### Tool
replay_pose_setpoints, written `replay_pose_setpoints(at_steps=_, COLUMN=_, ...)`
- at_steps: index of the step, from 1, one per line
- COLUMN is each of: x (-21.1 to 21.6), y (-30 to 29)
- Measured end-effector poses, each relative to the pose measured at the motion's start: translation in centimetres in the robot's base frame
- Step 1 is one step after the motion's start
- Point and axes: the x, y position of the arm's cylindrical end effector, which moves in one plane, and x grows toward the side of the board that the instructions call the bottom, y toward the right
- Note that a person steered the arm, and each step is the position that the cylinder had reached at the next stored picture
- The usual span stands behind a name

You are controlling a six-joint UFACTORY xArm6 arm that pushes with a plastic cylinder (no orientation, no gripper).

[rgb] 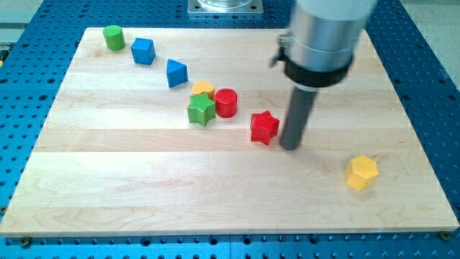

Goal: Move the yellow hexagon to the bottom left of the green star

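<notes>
The yellow hexagon [361, 173] lies near the view's lower right of the wooden board [144, 180]. The green star [202, 110] sits near the board's middle, touching a yellow heart-shaped block [203, 88] above it and a red cylinder [226, 102] to its right. My tip [290, 146] rests on the board just right of a red star [264, 127], close to it. The tip is well left of and above the yellow hexagon, with a clear gap between them.
A green cylinder [113, 37], a blue cube-like block [143, 50] and a blue triangular block [176, 73] run in a line from the view's top left toward the middle. The board lies on a blue perforated table [29, 86].
</notes>
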Motion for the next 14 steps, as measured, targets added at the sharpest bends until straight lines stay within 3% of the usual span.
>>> replay_pose_setpoints(at_steps=1, x=-1.6, y=-6.6)
replay_pose_setpoints(at_steps=2, x=-0.2, y=-8.9)
replay_pose_setpoints(at_steps=3, x=1.3, y=-1.2)
replay_pose_setpoints(at_steps=4, x=-2.7, y=8.2)
replay_pose_setpoints(at_steps=5, x=-0.1, y=20.1)
replay_pose_setpoints(at_steps=6, x=6.3, y=22.3)
replay_pose_setpoints(at_steps=7, x=8.4, y=11.4)
replay_pose_setpoints(at_steps=8, x=4.9, y=1.3)
replay_pose_setpoints(at_steps=9, x=4.0, y=2.1)
replay_pose_setpoints(at_steps=11, x=1.4, y=-12.9)
replay_pose_setpoints(at_steps=12, x=1.5, y=-10.8)
replay_pose_setpoints(at_steps=14, x=1.3, y=-18.0)
